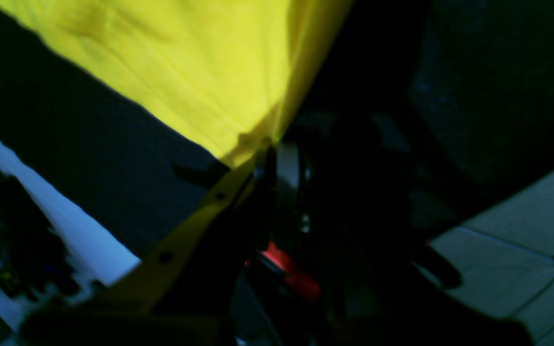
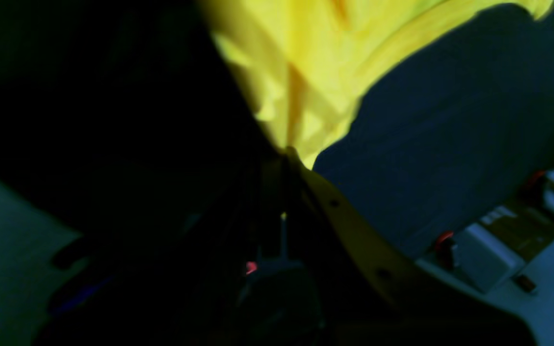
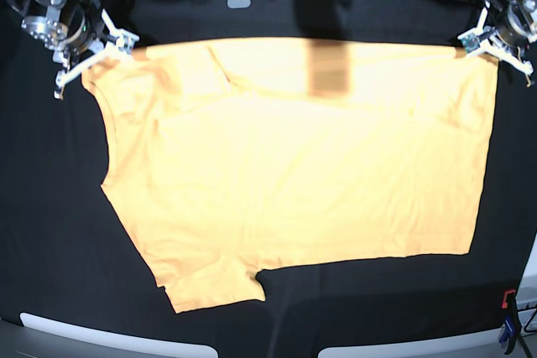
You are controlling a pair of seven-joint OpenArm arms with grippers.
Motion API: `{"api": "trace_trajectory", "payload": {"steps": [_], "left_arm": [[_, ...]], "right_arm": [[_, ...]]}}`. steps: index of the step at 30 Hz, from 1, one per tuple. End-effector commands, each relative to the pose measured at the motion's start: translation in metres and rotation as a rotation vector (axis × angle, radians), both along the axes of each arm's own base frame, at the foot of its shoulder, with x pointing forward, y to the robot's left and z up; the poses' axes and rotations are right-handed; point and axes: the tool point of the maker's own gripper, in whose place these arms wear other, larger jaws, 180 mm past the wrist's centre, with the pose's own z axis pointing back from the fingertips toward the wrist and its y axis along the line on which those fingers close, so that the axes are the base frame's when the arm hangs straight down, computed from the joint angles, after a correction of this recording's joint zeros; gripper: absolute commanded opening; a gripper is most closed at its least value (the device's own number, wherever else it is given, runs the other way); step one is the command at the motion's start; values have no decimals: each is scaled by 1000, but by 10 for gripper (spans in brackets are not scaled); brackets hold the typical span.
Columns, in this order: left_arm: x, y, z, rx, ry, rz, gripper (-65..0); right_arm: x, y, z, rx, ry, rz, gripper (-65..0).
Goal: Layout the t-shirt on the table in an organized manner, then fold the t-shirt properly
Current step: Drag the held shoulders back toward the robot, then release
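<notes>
Shirt (image 3: 294,182) hangs btwn both grippers, long axis left-right along the table's (image 3: 50,249) far edge. Right gripper (image 3: 126,46) pinches one top corner, left gripper (image 3: 463,44) the other; cloth spreads toward cam from each, neither arm nearer.

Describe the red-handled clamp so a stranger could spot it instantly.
Start from the black table under the spread t-shirt. Follow its near edge to the corner on the base view's right. There stands the clamp, the only red-topped thing at that edge.

No text, label, brand, number or sign is readable anywhere; the t-shirt (image 3: 294,173) between both jaws is plain.
</notes>
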Motion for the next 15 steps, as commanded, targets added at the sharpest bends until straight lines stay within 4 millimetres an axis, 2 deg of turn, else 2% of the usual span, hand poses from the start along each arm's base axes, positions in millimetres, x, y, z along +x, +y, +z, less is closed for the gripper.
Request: {"api": "trace_trajectory", "payload": {"steps": [1,7,15], "left_arm": [[-4,14,4,58,15,-3,-650],[-33,16,-3,81,79,-20,-650],[-64,23,-5,131,147,-69,-650]], "right_arm": [[2,-7,9,-42,-14,8,-650],[-26,-2,2,-37,57,15,-650],[-53,-11,4,-131,98,82,-650]]}}
